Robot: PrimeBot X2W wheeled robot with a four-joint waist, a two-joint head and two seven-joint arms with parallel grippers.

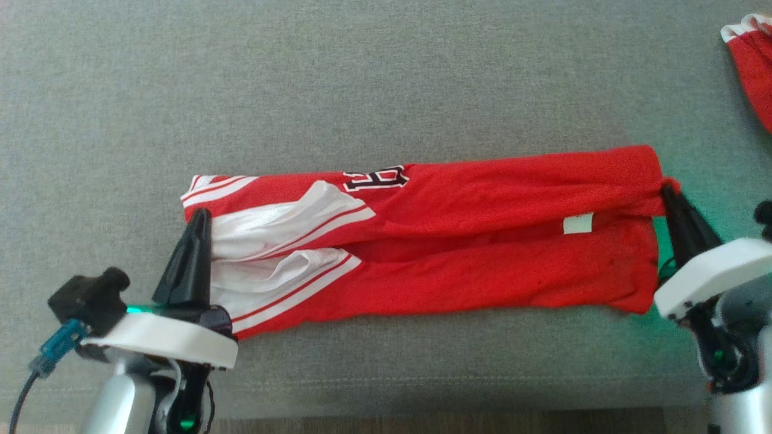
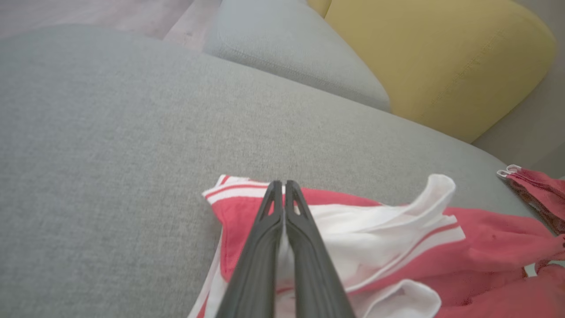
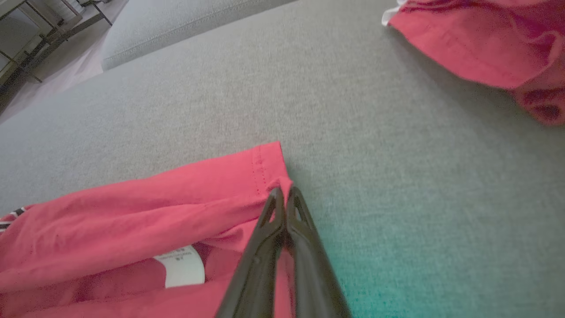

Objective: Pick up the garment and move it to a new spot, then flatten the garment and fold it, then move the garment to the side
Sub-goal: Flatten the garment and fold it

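Note:
A red garment (image 1: 458, 241) with white striped trim and a white label lies stretched left to right across the grey sofa seat (image 1: 362, 78). At its left, striped end, my left gripper (image 1: 201, 212) is shut, with white cloth caught between its fingers (image 2: 265, 247). The left wrist view has the left gripper (image 2: 283, 183) lying over the striped corner of the garment (image 2: 397, 247). My right gripper (image 1: 666, 188) is shut on the bunched right edge. In the right wrist view the right gripper (image 3: 283, 191) pinches the hem corner of the garment (image 3: 132, 212).
Another red piece of clothing (image 1: 751, 66) lies at the far right of the seat, also in the right wrist view (image 3: 476, 44). A yellow cushion (image 2: 432, 57) and a grey cushion (image 2: 291, 48) sit beyond the left end. The seat's front edge and wood floor (image 1: 422, 422) run below.

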